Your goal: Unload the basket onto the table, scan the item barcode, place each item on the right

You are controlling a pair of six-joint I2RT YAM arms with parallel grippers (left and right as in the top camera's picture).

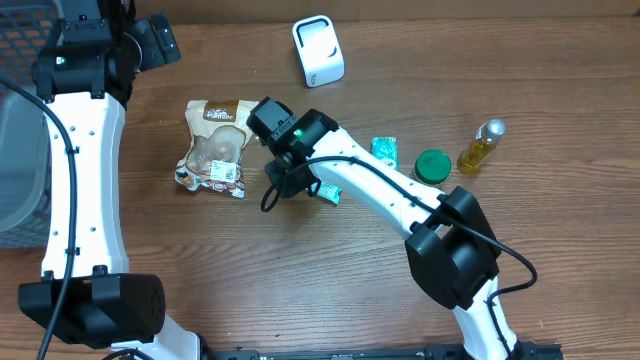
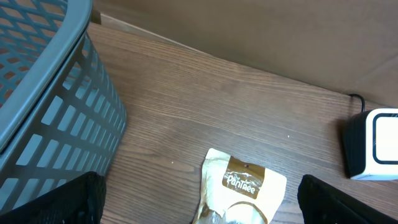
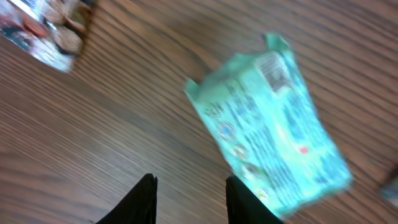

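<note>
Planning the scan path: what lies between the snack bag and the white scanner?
Only bare table between snack bag and scanner, clearest in the left wrist view.

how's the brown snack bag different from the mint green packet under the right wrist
The brown snack bag is clearly bigger than the mint green packet. The bag is tan with a dark brown label; the packet is pale green with small print. From overhead the bag is in full view; the packet is mostly hidden under the right arm. Both are soft packs.
</note>
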